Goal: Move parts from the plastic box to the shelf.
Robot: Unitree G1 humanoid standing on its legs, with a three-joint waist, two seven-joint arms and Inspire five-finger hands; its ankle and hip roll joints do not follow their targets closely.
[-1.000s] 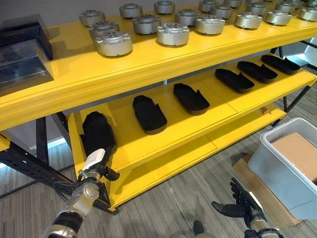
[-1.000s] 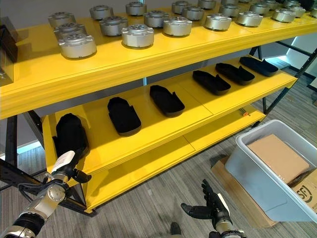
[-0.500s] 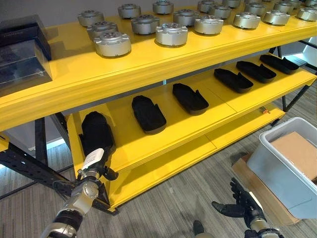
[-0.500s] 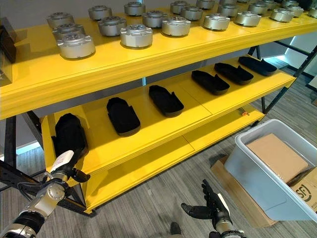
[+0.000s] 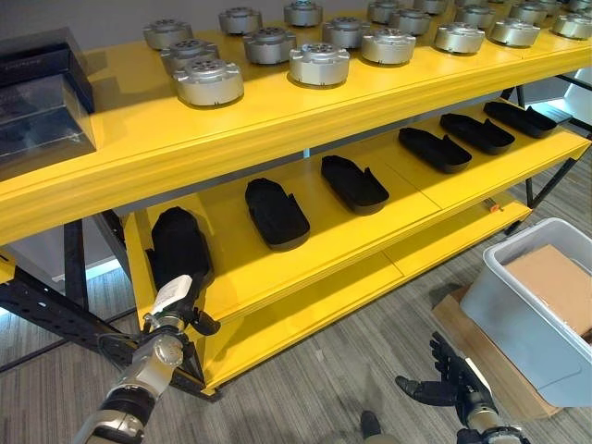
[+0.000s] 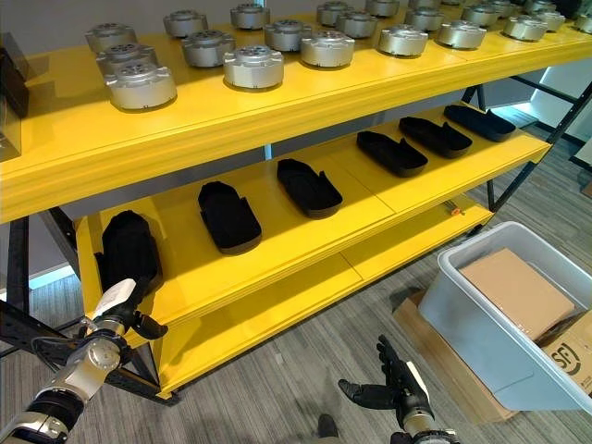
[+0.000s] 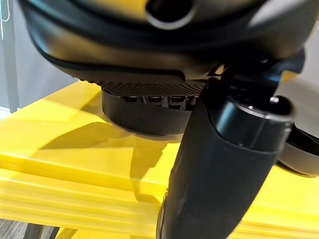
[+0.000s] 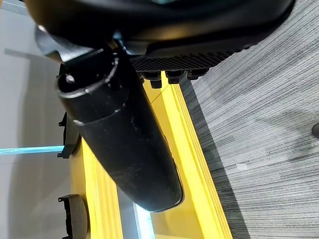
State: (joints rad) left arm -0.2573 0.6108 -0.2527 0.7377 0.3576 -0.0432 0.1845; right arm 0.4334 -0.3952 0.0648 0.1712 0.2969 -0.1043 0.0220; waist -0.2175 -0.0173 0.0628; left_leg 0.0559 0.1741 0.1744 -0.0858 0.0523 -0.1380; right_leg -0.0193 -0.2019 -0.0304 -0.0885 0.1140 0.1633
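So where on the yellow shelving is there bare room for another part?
The lower shelf is bare along its length. The middle shelf has gaps between the black parts. The top shelf is crowded with metal discs, free only along its front and at left, between the boxes and the discs.

Grey wood-grain floor (image 5: 351, 370); grey wall (image 5: 111, 14); black steel frame (image 5: 37, 305) bottom left.

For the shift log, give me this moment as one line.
left hand: by black part, grip unclear | right hand: open, low over floor | box: at right | shelf: row of black parts
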